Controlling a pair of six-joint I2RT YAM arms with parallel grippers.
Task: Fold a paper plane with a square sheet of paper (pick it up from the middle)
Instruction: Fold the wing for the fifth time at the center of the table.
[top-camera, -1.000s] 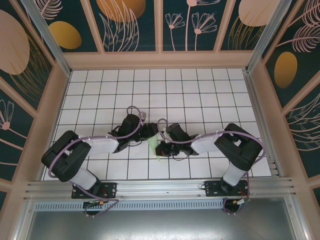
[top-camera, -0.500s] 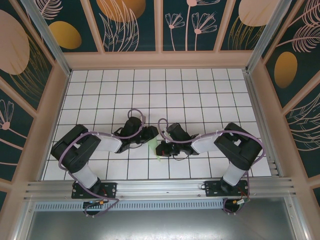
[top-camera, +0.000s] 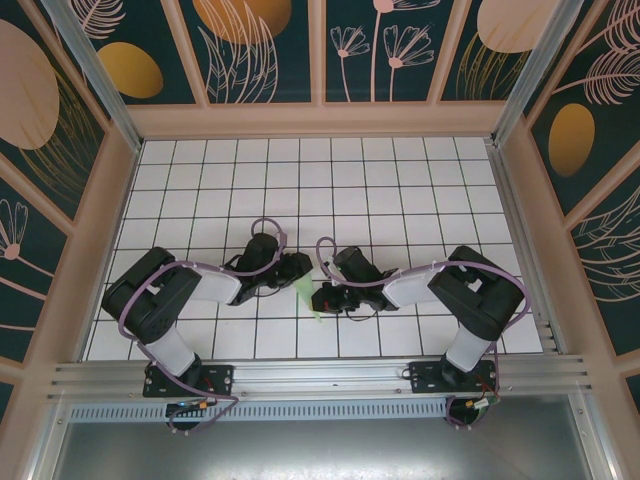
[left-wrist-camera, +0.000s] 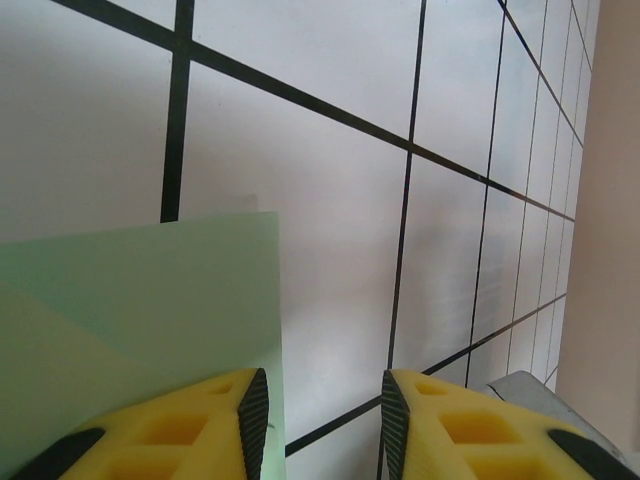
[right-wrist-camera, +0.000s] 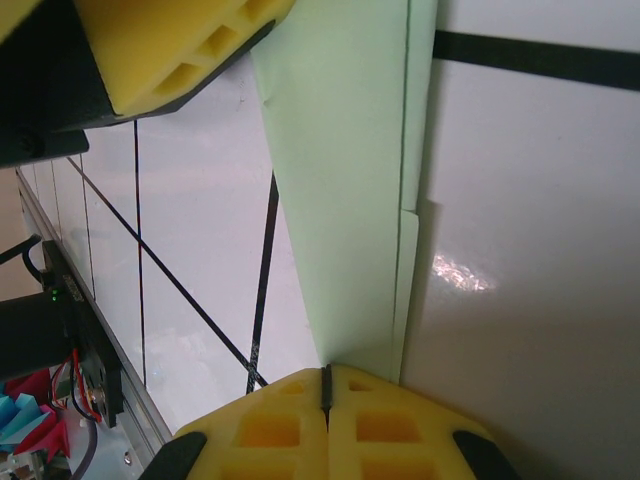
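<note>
Well, from above I see both arms bent inward over the desk (top-camera: 400, 180), meeting near the middle of its near edge. The paper plane (top-camera: 304, 290), pale green and only half folded I think, stands between the left gripper (top-camera: 298, 272) and the right gripper (top-camera: 322, 297), too small there for me to read the jaws. In the left wrist view the left gripper (left-wrist-camera: 325, 400) has its yellow jaws a narrow way apart, with bare desk (left-wrist-camera: 300, 150) in the gap; the paper plane (left-wrist-camera: 150, 290) lies behind one finger and its straight edge reaches just into the gap, so nothing is pinched. In the right wrist view the right gripper (right-wrist-camera: 325, 385) is pressed fully together on the narrow end of the paper plane (right-wrist-camera: 340, 200), which runs away from it toward the left gripper's yellow finger. My worry is this: if the left jaws close now, they may take only that thin edge, and the paper can slip out or bend in a wrong place. Also the right hold is on a small end only, so a pull between the two arms may tear it, or open the fold that is already made.
</note>
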